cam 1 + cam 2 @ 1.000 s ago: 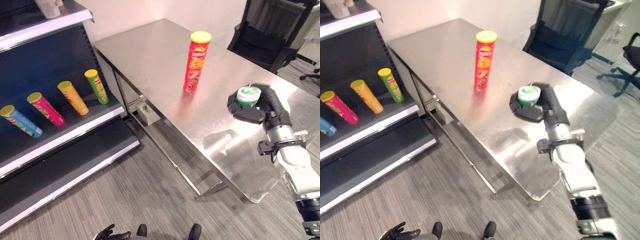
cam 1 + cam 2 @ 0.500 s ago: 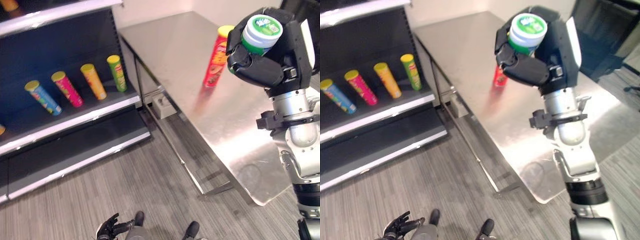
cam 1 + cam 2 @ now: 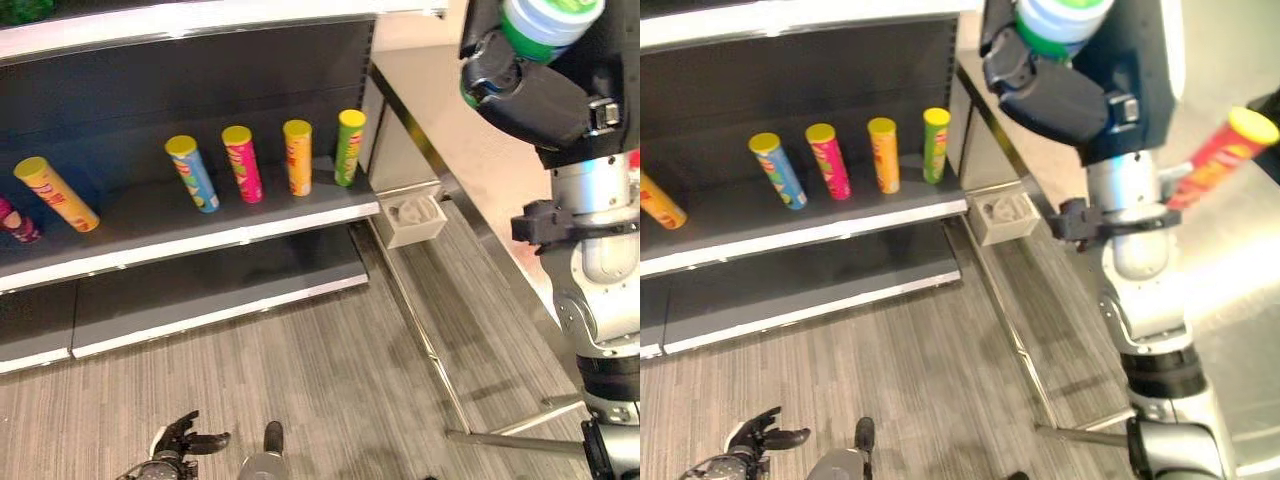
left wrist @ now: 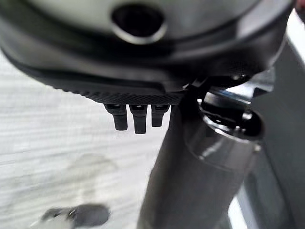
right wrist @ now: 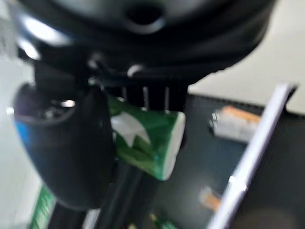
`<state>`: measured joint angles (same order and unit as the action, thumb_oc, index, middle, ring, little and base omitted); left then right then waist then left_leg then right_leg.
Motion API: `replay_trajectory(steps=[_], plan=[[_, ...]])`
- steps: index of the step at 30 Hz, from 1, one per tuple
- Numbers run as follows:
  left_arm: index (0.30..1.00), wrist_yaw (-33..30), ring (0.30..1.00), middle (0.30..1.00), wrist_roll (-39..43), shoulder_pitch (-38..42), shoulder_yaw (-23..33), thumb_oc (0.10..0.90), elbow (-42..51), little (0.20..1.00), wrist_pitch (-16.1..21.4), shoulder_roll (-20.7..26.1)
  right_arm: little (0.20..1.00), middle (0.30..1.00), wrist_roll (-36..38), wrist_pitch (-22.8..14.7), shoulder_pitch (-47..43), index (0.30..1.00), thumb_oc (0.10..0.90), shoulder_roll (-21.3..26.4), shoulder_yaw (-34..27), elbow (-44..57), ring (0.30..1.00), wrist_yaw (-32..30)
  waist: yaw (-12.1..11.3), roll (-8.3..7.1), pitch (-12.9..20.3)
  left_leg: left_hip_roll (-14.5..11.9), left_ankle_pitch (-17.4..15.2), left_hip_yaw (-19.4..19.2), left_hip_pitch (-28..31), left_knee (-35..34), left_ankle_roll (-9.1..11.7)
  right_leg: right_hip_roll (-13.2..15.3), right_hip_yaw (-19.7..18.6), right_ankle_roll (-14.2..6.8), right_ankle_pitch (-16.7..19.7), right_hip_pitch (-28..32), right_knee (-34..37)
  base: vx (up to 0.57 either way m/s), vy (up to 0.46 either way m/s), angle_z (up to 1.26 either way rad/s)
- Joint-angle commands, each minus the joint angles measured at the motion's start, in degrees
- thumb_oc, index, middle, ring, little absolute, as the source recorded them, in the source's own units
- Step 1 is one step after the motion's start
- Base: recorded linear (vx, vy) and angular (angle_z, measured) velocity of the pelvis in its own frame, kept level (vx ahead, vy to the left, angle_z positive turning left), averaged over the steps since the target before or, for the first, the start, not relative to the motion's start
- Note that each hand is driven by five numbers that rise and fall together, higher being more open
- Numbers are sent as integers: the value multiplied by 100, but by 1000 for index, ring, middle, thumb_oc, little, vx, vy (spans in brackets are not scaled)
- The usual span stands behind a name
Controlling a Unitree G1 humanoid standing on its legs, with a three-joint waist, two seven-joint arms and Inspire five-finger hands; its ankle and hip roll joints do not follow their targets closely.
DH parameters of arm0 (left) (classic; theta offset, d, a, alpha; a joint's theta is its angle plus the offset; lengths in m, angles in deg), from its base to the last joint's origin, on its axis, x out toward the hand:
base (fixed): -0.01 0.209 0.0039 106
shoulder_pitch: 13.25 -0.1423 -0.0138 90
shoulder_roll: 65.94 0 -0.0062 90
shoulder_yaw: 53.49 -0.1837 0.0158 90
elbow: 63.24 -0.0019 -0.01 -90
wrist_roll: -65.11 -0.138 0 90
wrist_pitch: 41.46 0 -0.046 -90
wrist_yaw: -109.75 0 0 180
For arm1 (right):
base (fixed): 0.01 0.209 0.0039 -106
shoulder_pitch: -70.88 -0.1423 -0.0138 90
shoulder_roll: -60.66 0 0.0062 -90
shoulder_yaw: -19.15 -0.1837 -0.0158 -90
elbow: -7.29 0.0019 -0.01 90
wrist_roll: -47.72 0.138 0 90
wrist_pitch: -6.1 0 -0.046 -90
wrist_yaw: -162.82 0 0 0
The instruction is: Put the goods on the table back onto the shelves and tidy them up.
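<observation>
The green can (image 3: 545,22) sits at 1 o'clock in the left eye view, held high by the right hand (image 3: 530,95), whose fingers wrap around its body. Four tubes (image 3: 268,165) stand on the shelf (image 3: 190,245) at 10 o'clock. In the right eye view, a red tube (image 3: 1220,158) shows at 3 o'clock, while the left hand (image 3: 755,440) hangs at 7 o'clock, fingers spread loosely. In the right wrist view, thumb (image 5: 71,143) and fingers clamp the can.

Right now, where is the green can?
The green can is up in the air in the right hand, at the right of the left eye view, above the floor between the shelf and the table.
</observation>
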<state>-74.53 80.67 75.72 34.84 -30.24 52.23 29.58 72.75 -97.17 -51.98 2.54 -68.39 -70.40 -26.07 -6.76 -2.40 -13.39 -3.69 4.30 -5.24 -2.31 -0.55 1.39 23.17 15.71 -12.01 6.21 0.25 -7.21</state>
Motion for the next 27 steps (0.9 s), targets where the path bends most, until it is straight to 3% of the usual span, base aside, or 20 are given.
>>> replay_trajectory(steps=[1,2,3,4,6,8,9,13,15,18,19,21,25,27], plan=[[900,94,900,900,-61,-321,-285,800,-17,900,151,-93,300,300,208,-423,-987,300,400,453,-344,-266,300,-415,112,95,350,71,-446,-31,345,-445,253,-999,-176,197,-662,18,216,123,55,27],[900,98,900,900,-39,-327,-293,800,-15,900,142,-110,300,300,226,-431,-1090,300,400,500,-261,-350,300,-425,138,91,334,107,-430,22,354,-445,231,-1198,-221,251,-643,-81,323,73,13,27],[900,98,900,900,-40,-327,-289,800,-15,900,142,-115,300,300,227,-434,-1103,300,400,502,-250,-357,300,-425,144,97,333,103,-431,24,353,-445,233,-1202,-218,253,-641,-78,328,101,12,50],[900,102,900,900,53,-340,-308,800,37,900,137,-151,300,300,264,-422,-1320,300,400,667,-30,-599,300,-436,145,24,244,225,-443,176,442,-445,191,-1649,-410,313,-590,-326,512,103,-5,43],[900,123,900,900,47,-306,-385,800,80,900,128,-175,300,300,338,-498,-1522,300,400,797,121,-786,300,-493,175,-31,179,322,-479,309,471,-445,177,-1898,-575,365,-504,-398,733,108,-19,14],[900,158,900,900,40,-352,-452,800,157,900,149,-221,300,300,529,-501,-1743,300,400,825,241,-916,300,-427,176,-91,221,412,-526,509,524,-445,184,-1969,-643,409,-442,-105,1068,213,-148,30],[900,124,900,900,219,-418,-395,800,128,900,147,-321,300,300,585,-542,-1997,300,400,857,480,-948,300,-414,90,-119,352,315,-595,565,623,-403,264,-2006,-547,421,-436,81,1221,341,-255,78],[900,133,900,900,309,-459,-435,800,206,900,139,-349,300,300,611,-545,-2259,300,400,827,691,-931,300,-338,55,-165,350,247,-778,640,562,93,344,-2007,-421,474,-516,225,1221,157,-157,39],[900,108,900,900,537,-461,-421,800,310,900,135,-355,300,300,565,-479,-2646,300,400,801,987,-965,300,-287,-71,-258,204,324,-898,694,144,1116,554,-1916,-266,581,-603,419,1221,44,-123,26],[900,62,900,900,701,-464,-373,800,368,900,166,-389,300,300,507,-404,-3009,300,400,796,1359,-1209,300,-264,-149,-256,118,278,-835,713,-215,1755,646,-1907,-125,617,-701,537,1221,59,-64,69],[900,71,900,900,778,-506,-376,800,360,900,142,-400,300,300,467,-304,-3254,300,400,859,1592,-1448,300,-270,-223,-254,123,101,-752,568,-362,1527,636,-1882,-45,600,-787,627,1221,129,20,31],[900,86,900,900,701,-556,-405,800,277,900,104,-389,300,300,346,-240,-3440,300,400,852,1808,-1713,300,-314,-296,-247,202,-9,-532,516,-386,983,584,-1877,-43,558,-810,635,1221,188,37,10],[900,79,900,900,576,-523,-488,800,173,900,87,-304,300,300,202,-209,-3550,300,400,920,1858,-2218,300,-448,-471,-166,292,-33,29,453,-816,85,595,-1936,-65,528,-1053,711,1221,148,43,11],[900,71,900,900,538,-605,-495,800,7,900,87,-357,300,300,116,-122,-3511,300,400,846,1915,-2338,300,-429,-476,12,535,-5,203,563,-508,-444,629,-1979,-121,478,-1128,808,1221,272,139,-17]])
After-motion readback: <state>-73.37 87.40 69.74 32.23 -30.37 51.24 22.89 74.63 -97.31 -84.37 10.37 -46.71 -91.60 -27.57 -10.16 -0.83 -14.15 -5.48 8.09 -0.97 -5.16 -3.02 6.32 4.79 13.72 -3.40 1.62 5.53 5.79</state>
